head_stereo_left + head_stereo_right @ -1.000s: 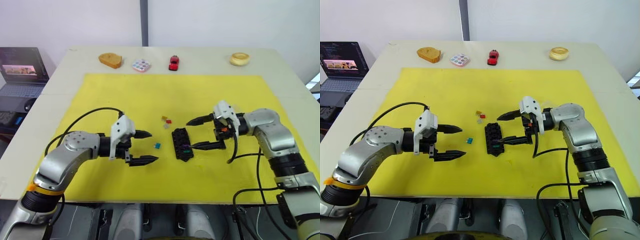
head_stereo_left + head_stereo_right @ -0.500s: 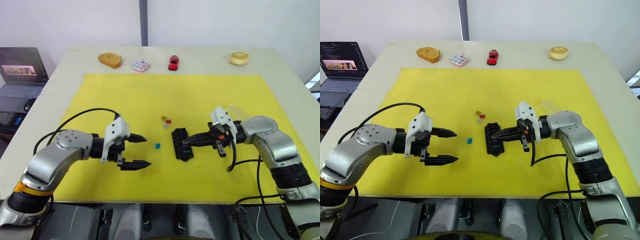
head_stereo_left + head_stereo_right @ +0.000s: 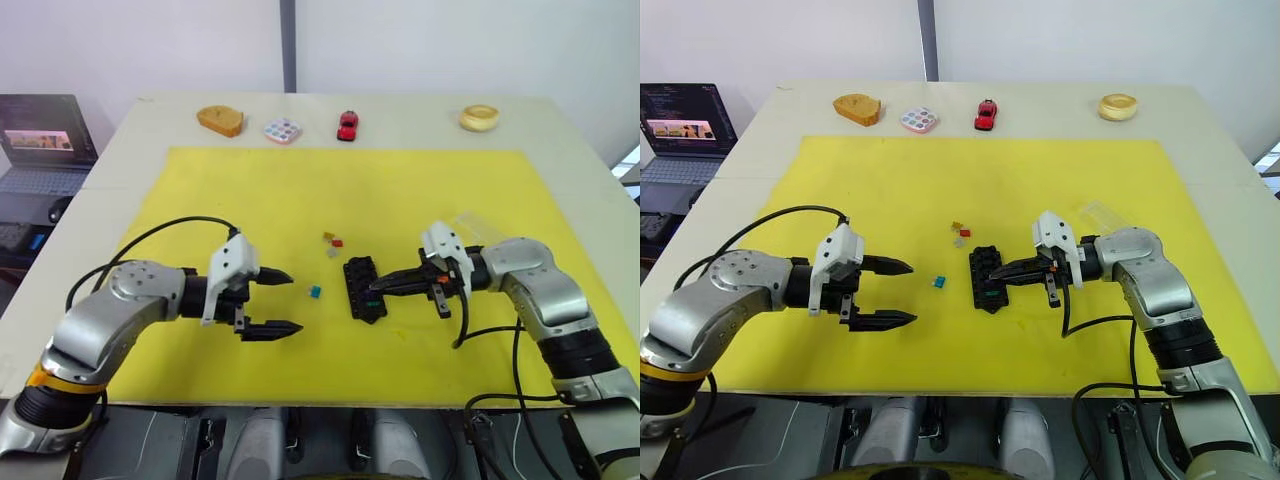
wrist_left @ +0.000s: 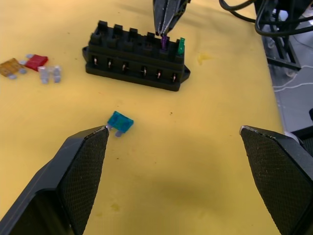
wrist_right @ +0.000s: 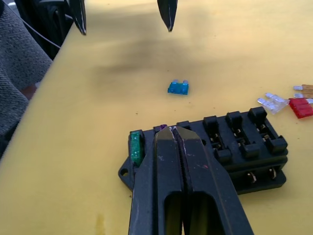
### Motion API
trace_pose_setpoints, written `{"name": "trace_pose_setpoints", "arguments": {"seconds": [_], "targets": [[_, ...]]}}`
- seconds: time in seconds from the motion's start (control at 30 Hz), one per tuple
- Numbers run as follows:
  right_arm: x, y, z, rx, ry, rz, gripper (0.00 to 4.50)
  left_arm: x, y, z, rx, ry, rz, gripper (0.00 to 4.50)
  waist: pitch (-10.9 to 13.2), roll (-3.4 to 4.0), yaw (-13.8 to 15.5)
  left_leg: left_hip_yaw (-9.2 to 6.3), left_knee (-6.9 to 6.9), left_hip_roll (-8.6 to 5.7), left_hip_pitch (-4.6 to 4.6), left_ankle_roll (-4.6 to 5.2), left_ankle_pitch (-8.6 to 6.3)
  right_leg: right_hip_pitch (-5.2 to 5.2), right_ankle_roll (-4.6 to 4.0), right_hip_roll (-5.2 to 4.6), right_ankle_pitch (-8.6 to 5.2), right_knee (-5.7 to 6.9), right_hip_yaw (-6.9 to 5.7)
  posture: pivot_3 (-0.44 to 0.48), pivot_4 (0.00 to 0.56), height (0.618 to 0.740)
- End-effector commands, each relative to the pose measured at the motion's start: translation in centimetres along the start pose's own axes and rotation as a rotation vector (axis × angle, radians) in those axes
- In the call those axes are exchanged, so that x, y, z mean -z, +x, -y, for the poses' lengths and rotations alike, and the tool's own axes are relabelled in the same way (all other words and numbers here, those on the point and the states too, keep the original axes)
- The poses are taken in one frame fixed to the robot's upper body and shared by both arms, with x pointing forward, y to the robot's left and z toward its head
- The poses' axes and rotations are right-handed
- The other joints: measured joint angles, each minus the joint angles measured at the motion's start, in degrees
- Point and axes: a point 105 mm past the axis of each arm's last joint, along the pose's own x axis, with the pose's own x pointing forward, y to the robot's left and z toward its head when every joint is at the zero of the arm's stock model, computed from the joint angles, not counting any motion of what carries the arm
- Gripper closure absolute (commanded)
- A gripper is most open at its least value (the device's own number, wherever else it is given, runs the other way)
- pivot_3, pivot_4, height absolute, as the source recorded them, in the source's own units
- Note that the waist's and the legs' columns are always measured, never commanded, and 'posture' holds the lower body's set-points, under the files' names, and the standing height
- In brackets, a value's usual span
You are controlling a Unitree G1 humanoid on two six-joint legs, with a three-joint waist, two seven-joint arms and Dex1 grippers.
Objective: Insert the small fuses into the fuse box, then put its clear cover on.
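So: left gripper [image 3: 276, 301] fingers spread wide, empty, teal fuse [image 4: 120, 122] loose just ahead. Fuse box [image 4: 136, 57] beyond: green fuse [image 4: 181, 45] seated. Right gripper [image 3: 998, 271] fingers pinched shut on purple fuse [image 4: 164, 42], pressing it in. Four fuses, clear cover [image 3: 1102, 214] left.

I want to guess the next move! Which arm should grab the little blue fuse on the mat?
Probably the left. Its open end effector sits nearest the blue fuse, with bare yellow mat between. The right end effector is shut on the purple fuse at the fuse box.
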Motion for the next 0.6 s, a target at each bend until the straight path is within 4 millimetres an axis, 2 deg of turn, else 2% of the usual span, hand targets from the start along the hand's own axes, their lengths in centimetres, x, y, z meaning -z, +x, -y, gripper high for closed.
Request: {"name": "trace_pose_setpoints", "arguments": {"seconds": [0.03,0.43,0.6], "targets": [[0.58,0.17,-0.37,-0.011,-0.002,-0.019,4.47,-0.78,-0.35,0.06,-0.007,0.028,0.022,0.0,0.0,0.0,0.0,0.0,0.0,0.0,0.0,0.0,0.0,0.0,0.0,0.0,0.0,0.0,0.0,0.0,0.15,0.74],[0.46,0.74,-0.82,-0.022,-0.034,-0.03,4.47,-0.53,-0.24,0.0,-0.018,0.025,0.022,0.0,0.0,0.0,-0.1,-0.01,-0.01,0.0,0.01,-0.01,0.0,-0.01,-0.01,-0.02,-0.01,0.0,0.0,0.0,0.15,0.74],[1.35,0.86,-0.93,-0.027,-0.044,-0.082,4.47,-0.38,-0.28,-0.16,-0.025,0.023,0.023,0.0,0.0,0.0,-0.1,-0.01,-0.01,0.01,0.02,0.0,-0.01,0.0,-0.02,-0.02,-0.01,-0.01,0.0,0.0,0.15,0.74]]}}
